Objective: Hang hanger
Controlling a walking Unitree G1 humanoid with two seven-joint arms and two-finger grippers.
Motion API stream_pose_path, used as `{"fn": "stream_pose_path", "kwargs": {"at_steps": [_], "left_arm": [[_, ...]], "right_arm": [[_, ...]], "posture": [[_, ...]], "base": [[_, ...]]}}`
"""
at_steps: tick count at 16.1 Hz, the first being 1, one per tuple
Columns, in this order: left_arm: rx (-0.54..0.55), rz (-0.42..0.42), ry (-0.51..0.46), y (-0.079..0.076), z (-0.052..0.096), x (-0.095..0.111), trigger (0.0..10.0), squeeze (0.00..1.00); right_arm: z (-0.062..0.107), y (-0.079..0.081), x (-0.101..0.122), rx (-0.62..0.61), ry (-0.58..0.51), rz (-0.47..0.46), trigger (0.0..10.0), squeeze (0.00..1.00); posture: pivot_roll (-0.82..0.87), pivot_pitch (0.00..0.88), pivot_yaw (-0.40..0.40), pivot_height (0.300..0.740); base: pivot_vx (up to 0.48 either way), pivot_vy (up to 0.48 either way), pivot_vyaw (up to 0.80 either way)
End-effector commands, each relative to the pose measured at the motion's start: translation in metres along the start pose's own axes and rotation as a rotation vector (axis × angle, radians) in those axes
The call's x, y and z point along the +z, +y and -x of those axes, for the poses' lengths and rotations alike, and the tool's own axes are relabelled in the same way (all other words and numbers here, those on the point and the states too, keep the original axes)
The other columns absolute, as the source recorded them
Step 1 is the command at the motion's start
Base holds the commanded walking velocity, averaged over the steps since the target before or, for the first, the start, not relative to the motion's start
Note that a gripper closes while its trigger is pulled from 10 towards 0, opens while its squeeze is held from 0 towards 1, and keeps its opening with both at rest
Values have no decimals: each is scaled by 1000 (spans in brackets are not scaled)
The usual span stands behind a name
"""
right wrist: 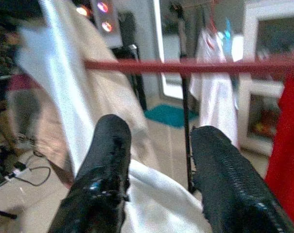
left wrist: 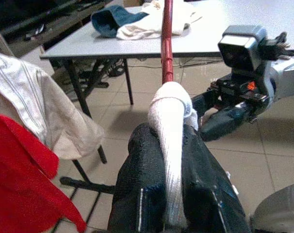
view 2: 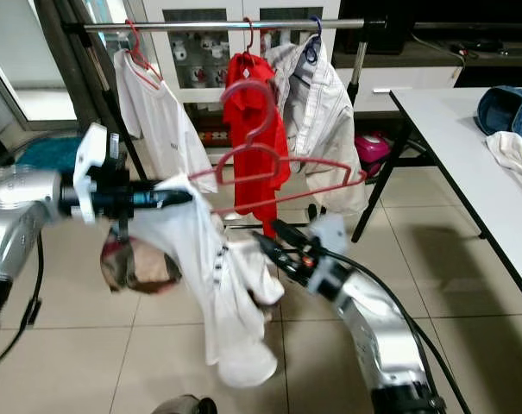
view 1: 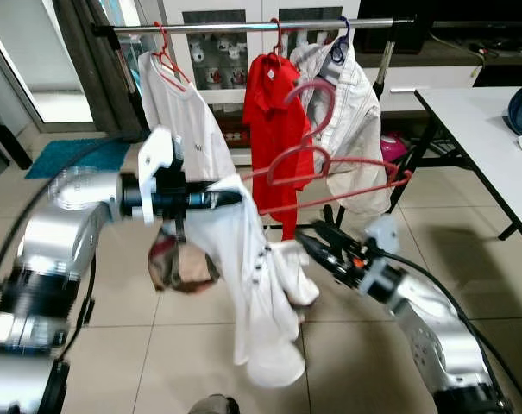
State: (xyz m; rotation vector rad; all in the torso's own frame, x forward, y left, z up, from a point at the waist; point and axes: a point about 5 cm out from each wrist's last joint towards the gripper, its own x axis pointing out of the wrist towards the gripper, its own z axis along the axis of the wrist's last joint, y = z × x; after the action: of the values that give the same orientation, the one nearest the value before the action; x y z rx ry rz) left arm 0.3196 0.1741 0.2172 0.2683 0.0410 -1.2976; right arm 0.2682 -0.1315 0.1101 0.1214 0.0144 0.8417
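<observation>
Mid-carry, not yet at the rail. The pink-red plastic hanger (view 1: 330,164) sat at frame centre in the left eye view, well below the chrome clothes rail (view 1: 243,28) across the top, with a white T-shirt (view 1: 256,276) draped off its left end and hanging down toward the tiled floor (view 1: 355,345).

Left hand (view 1: 230,197), centre-left, was clamped on the shirt-wrapped end of the hanger. Right hand (view 1: 317,226), lower centre, sat just under the hanger's bottom bar with fingers spread and nothing gripped.

Next move, as I read it: lift and push forward so the hook clears the rail, aiming for the gap between the white shirt (view 1: 179,112) and red shirt (view 1: 273,129) already hung there.

Left wrist view confirmed the pinch: white fabric squeezed between its fingers (left wrist: 147,194), red rod running on past, plus the grey bench (left wrist: 195,29) with clothes. Right wrist view showed open fingers (right wrist: 103,165) with the red bar crossing above them, untouched.
</observation>
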Motion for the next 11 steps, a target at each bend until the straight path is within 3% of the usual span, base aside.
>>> {"fn": "stream_pose_path", "kwargs": {"at_steps": [1, 5, 9, 10, 11], "left_arm": [[-8, -29, 3, 4, 3, 6, 0, 0], [-123, -20, -50, 2, -4, 21, 0, 0], [-184, -22, -65, 5, -2, 31, 0, 0], [-185, -24, -65, 7, 0, 33, 0, 0], [-181, -26, -69, 8, 1, 34, 0, 0]], "right_arm": [[-5, 1, 9, 30, -24, 23, 10000, 1000], [-24, -10, 9, -37, 32, 106, 10000, 1000], [-34, -9, 17, 20, 29, 125, 10000, 1000], [-34, -5, 21, 64, 10, 109, 10000, 51], [-33, -1, 22, 115, -4, 87, 10000, 0]], "posture": [[-59, 0, 87, 740], [-60, 0, 86, 740], [-47, 0, 78, 740], [-46, 0, 80, 740], [-47, 0, 82, 740]], "base": [[0, 0, 0], [0, 0, 0], [0, 0, 0], [0, 0, 0], [0, 0, 0]]}}
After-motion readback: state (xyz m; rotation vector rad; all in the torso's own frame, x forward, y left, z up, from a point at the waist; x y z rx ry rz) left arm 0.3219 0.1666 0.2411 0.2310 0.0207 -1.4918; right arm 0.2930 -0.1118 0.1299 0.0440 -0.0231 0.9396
